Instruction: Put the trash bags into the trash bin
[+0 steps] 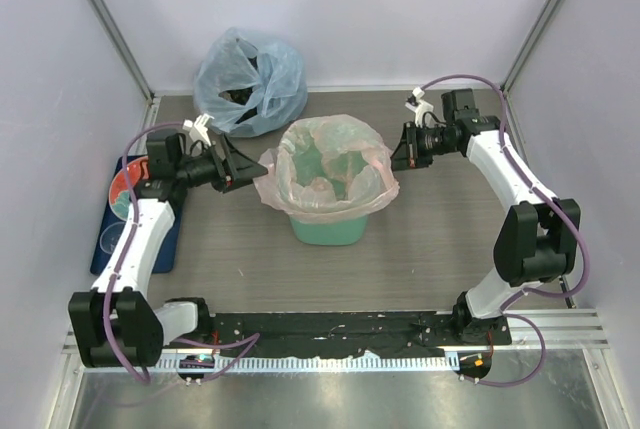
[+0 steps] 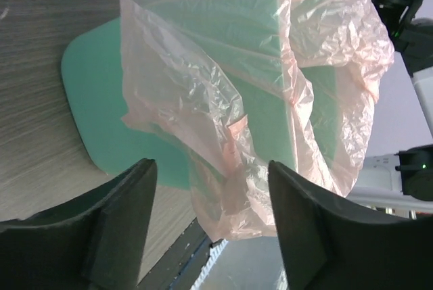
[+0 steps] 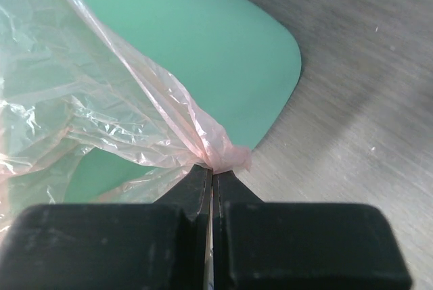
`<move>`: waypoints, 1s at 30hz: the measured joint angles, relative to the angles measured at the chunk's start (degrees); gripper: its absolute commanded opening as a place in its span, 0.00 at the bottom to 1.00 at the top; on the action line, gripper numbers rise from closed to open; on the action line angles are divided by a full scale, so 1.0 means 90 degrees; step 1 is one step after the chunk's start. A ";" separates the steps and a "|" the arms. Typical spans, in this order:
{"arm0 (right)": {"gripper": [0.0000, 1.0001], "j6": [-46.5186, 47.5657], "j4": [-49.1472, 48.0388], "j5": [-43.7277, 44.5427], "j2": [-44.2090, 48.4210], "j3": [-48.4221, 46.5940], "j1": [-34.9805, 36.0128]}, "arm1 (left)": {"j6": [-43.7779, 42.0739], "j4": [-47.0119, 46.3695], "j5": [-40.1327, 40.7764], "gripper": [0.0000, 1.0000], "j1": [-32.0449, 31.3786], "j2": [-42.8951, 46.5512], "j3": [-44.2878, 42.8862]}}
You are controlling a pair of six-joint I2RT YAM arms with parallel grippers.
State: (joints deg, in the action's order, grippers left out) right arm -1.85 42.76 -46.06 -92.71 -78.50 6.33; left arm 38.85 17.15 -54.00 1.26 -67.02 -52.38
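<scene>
At the centre of the overhead view the mint-green trash bin stands upright on the grey wood-grain table. The pale-pink trash bag lines its mouth, with the crinkled edge folded out over the rim all round. The bulging blue bag sits at the upper left, just behind the bin.

The left arm rises along the left side of the frame, its wrist bent rightward. The left gripper lies level, pointing at the bin's left rim. In its wrist view the fingers are spread wide with a hanging fold of pink film between them, and neither pad presses it.

The right arm folds at an elbow at the far right and reaches up and leftward. The right gripper is pinched tight on a small tuck of the bag's edge at the bin's right rim.
</scene>
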 measured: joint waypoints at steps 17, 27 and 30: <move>0.01 -0.0168 -0.1379 0.0274 -0.0134 0.1887 0.0000 | -0.0988 -0.0391 0.0670 0.00 -0.0282 -0.1571 0.1093; 0.01 0.0005 -0.1950 0.1348 -0.1166 0.2115 0.0034 | -0.1511 -0.0168 0.1736 0.00 -0.0109 -0.2633 0.1098; 0.35 0.0151 -0.1977 0.1508 -0.1241 0.2125 0.0034 | -0.1596 -0.0058 0.1950 0.17 -0.0005 -0.2698 0.1078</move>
State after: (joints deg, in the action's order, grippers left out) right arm -0.49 24.97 -32.49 -103.88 -59.37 6.63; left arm 24.49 16.62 -36.45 1.21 -91.31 -42.68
